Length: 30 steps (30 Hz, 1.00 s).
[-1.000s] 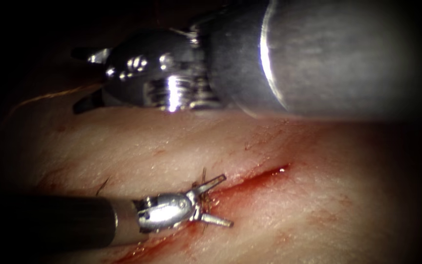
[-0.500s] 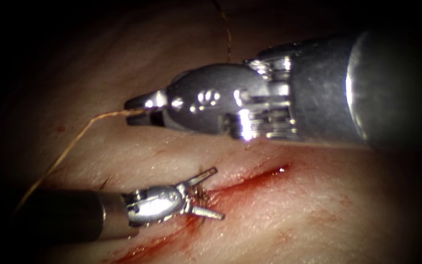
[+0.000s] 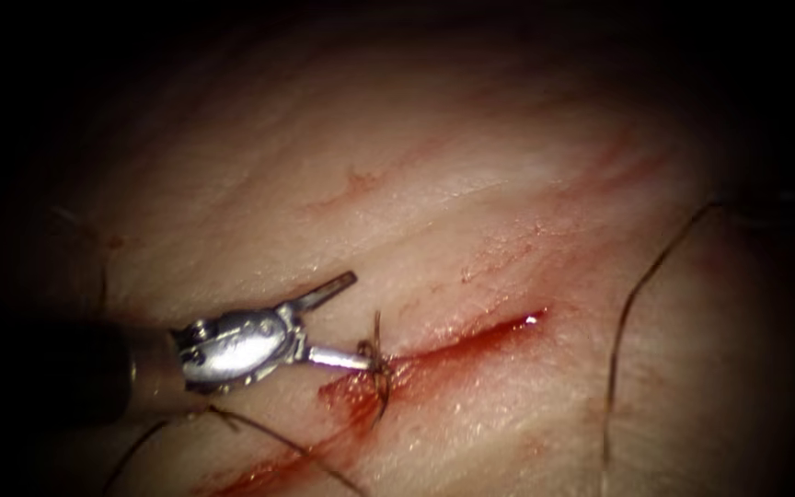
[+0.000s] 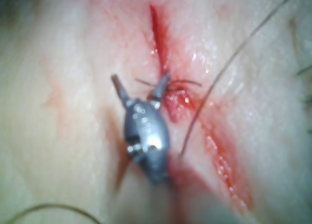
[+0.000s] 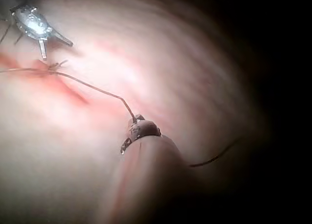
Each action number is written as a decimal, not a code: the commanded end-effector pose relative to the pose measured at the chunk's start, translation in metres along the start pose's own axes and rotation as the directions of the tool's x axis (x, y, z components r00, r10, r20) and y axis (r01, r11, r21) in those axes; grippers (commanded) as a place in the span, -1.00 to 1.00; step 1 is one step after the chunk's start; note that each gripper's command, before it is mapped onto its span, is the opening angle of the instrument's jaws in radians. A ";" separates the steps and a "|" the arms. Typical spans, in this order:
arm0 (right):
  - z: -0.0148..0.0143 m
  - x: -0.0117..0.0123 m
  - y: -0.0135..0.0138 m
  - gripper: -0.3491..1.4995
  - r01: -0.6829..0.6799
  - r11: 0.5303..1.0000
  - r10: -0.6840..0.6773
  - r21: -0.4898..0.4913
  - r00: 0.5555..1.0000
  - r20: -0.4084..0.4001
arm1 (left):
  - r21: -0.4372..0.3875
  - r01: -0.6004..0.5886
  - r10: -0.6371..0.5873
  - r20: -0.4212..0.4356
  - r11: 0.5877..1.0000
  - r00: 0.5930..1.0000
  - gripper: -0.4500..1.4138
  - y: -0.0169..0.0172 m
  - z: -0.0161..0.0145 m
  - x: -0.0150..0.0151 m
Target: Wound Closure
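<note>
My left tool (image 3: 358, 319) lies on the tissue (image 3: 471, 184) left of the cut (image 3: 471, 336). Its jaws stand open and hold nothing, the lower tip touching a dark stitch (image 3: 379, 364) that crosses the cut. The left wrist view has the same open jaws (image 4: 139, 90) beside the stitch (image 4: 170, 85). In the right wrist view my right tool (image 5: 135, 126) is shut on the thread (image 5: 92, 87), which runs slack and bent from the left edge of the view, past the stitch (image 5: 53, 65), to its tip. The left tool (image 5: 57, 50) sits beyond.
A loose strand of thread (image 3: 627, 313) curves down the tissue right of the cut. Another strand (image 3: 259, 433) trails below the left tool's shaft. Red fluid (image 3: 351, 396) pools along the cut around the stitch.
The right tool closed on the thread and drew back to the right, out of the endoscope view, pulling thread along. The left tool slid left, its jaws still open.
</note>
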 end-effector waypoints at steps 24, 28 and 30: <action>-0.0017 -0.0101 0.0087 -1.00 -0.099 0.990 0.117 -0.104 0.976 0.185 | -0.025 0.026 -0.024 0.083 0.999 0.996 0.44 0.0006 -0.0067 0.0073; -0.0020 -0.0098 0.0090 -1.00 -0.105 0.989 0.123 -0.108 0.976 0.180 | -0.049 0.010 0.001 0.208 0.999 0.978 0.53 0.0029 -0.0076 0.0050; -0.0021 -0.0096 0.0091 -1.00 -0.101 0.989 0.120 -0.108 0.976 0.181 | -0.054 0.007 0.007 0.254 0.999 0.967 0.55 0.0038 -0.0080 0.0034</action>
